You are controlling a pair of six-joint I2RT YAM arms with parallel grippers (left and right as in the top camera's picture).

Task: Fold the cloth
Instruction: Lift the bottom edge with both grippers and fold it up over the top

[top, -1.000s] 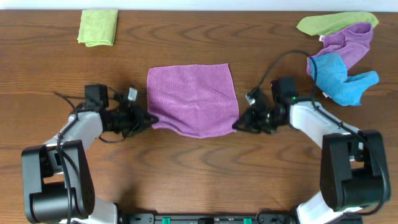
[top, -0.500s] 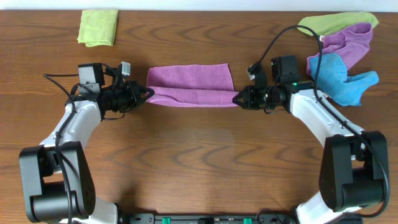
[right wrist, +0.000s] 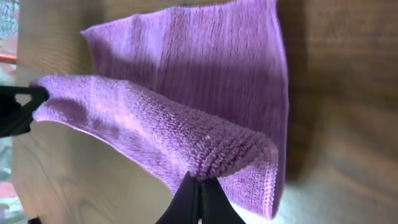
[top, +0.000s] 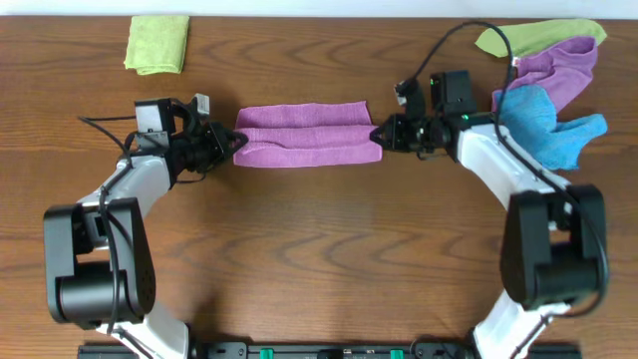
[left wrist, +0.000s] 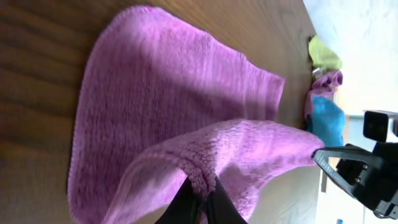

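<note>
The purple cloth (top: 307,135) lies on the wooden table, doubled over into a long strip. My left gripper (top: 233,143) is shut on its left near corner, lifted over the lower layer (left wrist: 205,180). My right gripper (top: 377,135) is shut on the right near corner (right wrist: 205,168). The raised front edge hangs between both grippers above the flat back half (right wrist: 205,56).
A folded green cloth (top: 158,43) lies at the back left. A pile of green (top: 533,37), purple (top: 560,68) and blue (top: 546,125) cloths sits at the back right, close behind my right arm.
Both grippers carried the cloth's near edge away from the front of the table toward the far edge, doubling the flat square into a narrow strip.
</note>
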